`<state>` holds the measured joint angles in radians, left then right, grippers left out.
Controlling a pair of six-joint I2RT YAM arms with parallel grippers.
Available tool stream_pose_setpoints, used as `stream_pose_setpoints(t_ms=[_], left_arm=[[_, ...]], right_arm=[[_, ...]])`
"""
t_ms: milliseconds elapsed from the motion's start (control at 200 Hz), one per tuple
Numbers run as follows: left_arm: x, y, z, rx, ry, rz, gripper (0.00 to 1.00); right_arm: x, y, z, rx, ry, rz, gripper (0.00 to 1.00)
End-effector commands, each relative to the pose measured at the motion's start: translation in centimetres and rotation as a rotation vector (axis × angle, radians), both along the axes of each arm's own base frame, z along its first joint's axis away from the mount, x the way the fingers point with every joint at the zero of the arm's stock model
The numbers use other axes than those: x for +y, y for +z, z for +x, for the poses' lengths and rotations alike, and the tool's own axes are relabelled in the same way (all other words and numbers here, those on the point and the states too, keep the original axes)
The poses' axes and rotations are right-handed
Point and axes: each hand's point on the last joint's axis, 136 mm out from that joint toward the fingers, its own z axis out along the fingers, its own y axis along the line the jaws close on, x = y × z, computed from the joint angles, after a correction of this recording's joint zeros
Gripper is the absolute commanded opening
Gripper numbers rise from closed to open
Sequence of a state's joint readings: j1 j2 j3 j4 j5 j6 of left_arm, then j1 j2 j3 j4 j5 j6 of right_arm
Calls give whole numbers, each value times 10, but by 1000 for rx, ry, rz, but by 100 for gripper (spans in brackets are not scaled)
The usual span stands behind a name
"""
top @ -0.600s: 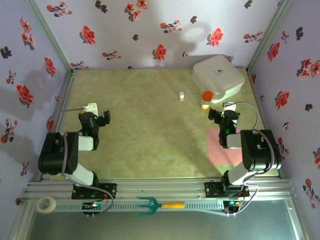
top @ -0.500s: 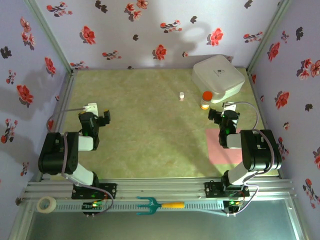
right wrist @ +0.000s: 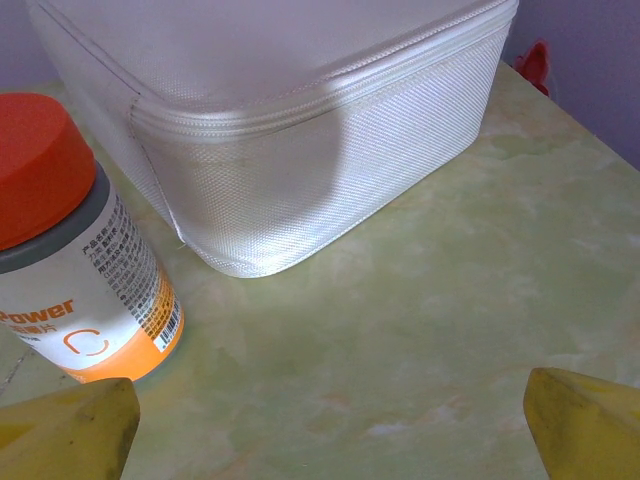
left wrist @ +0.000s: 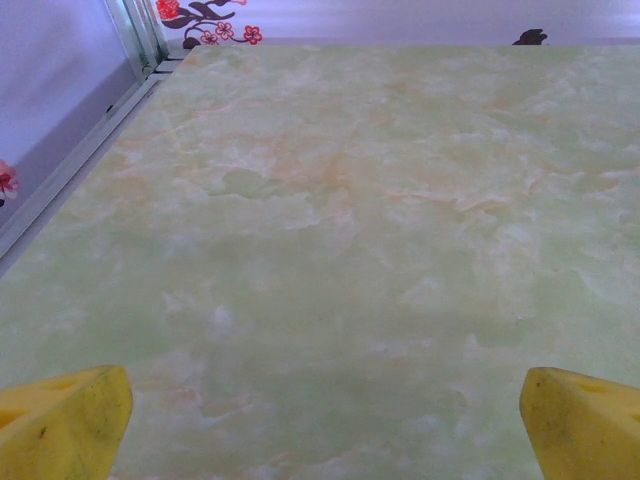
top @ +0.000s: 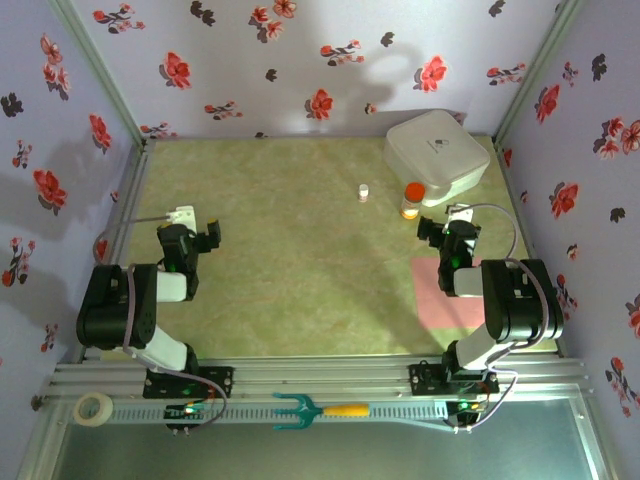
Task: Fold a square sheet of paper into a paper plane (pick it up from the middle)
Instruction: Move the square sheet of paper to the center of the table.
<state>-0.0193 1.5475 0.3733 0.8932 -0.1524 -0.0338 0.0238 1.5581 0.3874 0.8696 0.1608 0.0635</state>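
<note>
Sheet status: square sheet of paper lies flat and unfolded on the table at the near right, partly under the right arm (its middle is hard to place from above). Right gripper sits past the sheet's far edge, jaws spread wide and empty, facing the orange-capped bottle and white box. Left gripper, likewise spread and empty, hangs over bare table, well apart from the paper. Probably a ready pose; the pick has not begun.
</note>
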Motion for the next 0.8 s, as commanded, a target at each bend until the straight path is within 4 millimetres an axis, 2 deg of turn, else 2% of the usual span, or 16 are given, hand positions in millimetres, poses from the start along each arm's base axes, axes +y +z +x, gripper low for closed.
stream_pose_setpoints(t_ms=[0, 410, 645, 795], left_arm=[[2, 7, 6, -13, -8, 16, 100], [-3, 16, -4, -72, -26, 21, 100], [6, 39, -13, -64, 29, 16, 100], [13, 68, -24, -103, 93, -48, 100]], right_arm=[[-3, 4, 3, -13, -19, 19, 99], [3, 10, -5, -66, 25, 15, 99], [2, 19, -8, -83, 13, 5, 99], [-9, 33, -14, 10, -79, 40, 99]])
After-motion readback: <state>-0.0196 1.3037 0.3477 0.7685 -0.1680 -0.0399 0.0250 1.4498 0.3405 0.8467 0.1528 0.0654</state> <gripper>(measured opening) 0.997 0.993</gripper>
